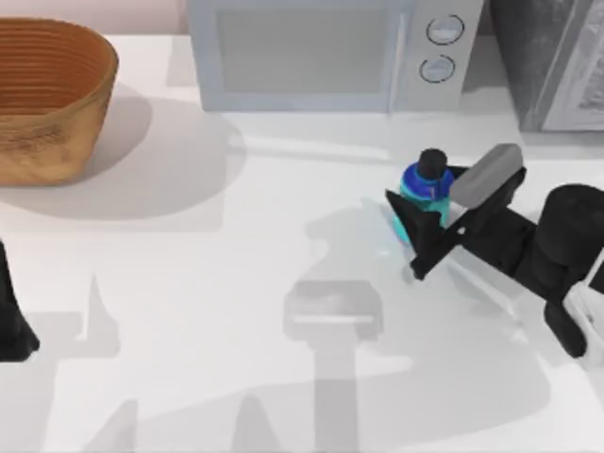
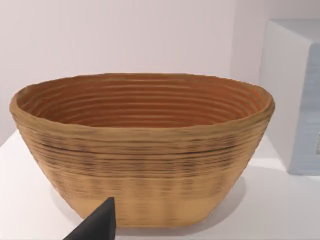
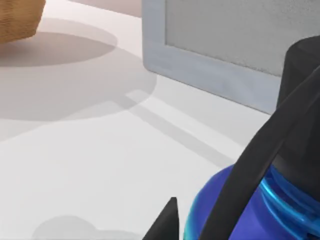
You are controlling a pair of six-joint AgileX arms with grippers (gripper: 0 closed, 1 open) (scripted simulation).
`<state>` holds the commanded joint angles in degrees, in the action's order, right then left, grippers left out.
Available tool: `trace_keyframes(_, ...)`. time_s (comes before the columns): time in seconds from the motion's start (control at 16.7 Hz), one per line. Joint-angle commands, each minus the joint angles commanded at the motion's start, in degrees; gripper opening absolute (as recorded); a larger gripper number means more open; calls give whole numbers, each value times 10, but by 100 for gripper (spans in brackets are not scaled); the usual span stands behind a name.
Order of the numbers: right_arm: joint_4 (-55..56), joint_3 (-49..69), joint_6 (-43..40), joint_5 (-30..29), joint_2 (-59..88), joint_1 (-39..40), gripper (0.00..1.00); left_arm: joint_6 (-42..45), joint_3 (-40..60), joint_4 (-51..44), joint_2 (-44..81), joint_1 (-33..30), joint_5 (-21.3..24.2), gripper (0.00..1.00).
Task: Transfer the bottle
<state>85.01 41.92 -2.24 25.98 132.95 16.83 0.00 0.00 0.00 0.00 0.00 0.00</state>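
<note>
Top view: the right gripper [image 1: 418, 226], reaching toward ten o'clock, has its fingers closed around the upright bottle [image 1: 425, 187] right of table centre; the basket [image 1: 52, 94] lies far toward nine o'clock, nearer the parked left arm.

Wicker basket [image 1: 47, 99] at table's far left corner, upright. Grey microwave [image 1: 326, 52] along the back edge, two round dials [image 1: 442, 47] at its right. White table [image 1: 208, 311].
</note>
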Motion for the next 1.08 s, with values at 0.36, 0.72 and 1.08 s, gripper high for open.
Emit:
trace_keyframes(0.36, -7, 3, -5, 7, -1, -9, 0, 0, 0, 0, 0, 0, 0, 100)
trace_keyframes(0.72, -163, 41, -106, 168, -16, -172, 0, 0, 0, 0, 0, 0, 0, 100)
trace_keyframes(1.08, -445, 86, -269, 426, -66, -463, 0, 0, 0, 0, 0, 0, 0, 100)
